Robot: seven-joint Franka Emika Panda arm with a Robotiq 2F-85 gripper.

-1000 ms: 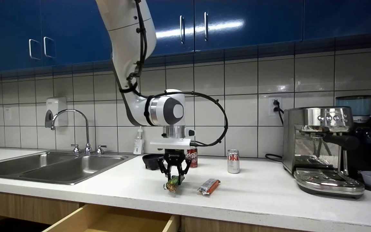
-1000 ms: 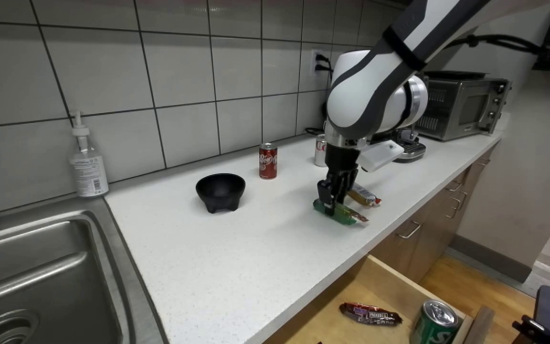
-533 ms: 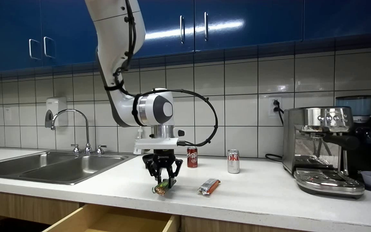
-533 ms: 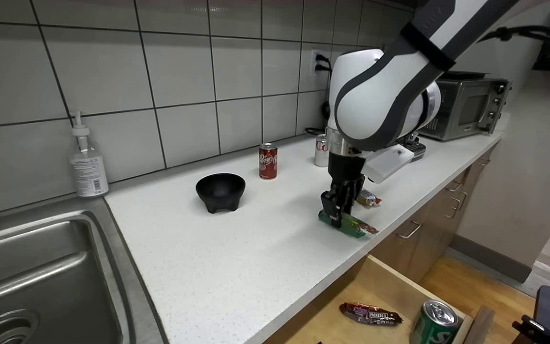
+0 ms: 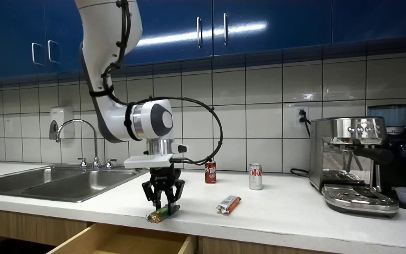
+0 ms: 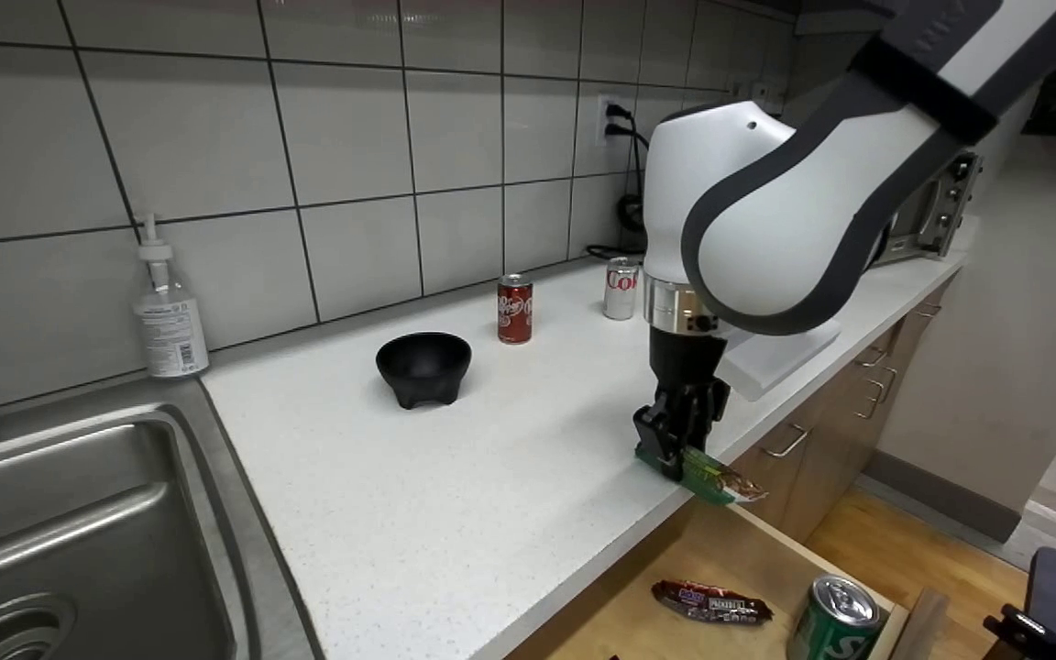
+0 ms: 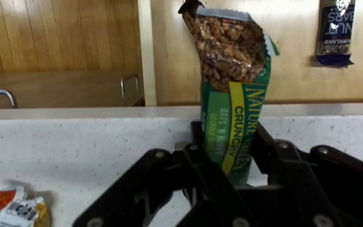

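Observation:
My gripper (image 5: 164,210) is shut on a green-wrapped granola bar (image 7: 232,97), with black fingers (image 7: 260,142) pressed against both its sides. In the wrist view the bar's clear end, showing oats, reaches past the counter edge above the open drawer (image 7: 175,78). In both exterior views the gripper points down close to the counter's front edge, with the bar (image 6: 711,477) low at its fingertips. Whether the bar touches the counter (image 6: 510,513) cannot be told. A dark nut bar (image 6: 711,602) and a green can (image 6: 840,619) lie or stand in the drawer.
An orange and silver snack pack (image 5: 228,204) lies on the counter. Behind stand a red can (image 6: 515,310) and a silver can (image 5: 255,176). A black bowl (image 6: 423,367), a soap bottle (image 6: 170,321) and the sink (image 6: 170,550) are beside. An espresso machine (image 5: 347,132) stands further along.
The arm has carried the green bar toward the sink side and forward to the counter's front edge, over the drawer side. The grip stays the same; the other things have not moved.

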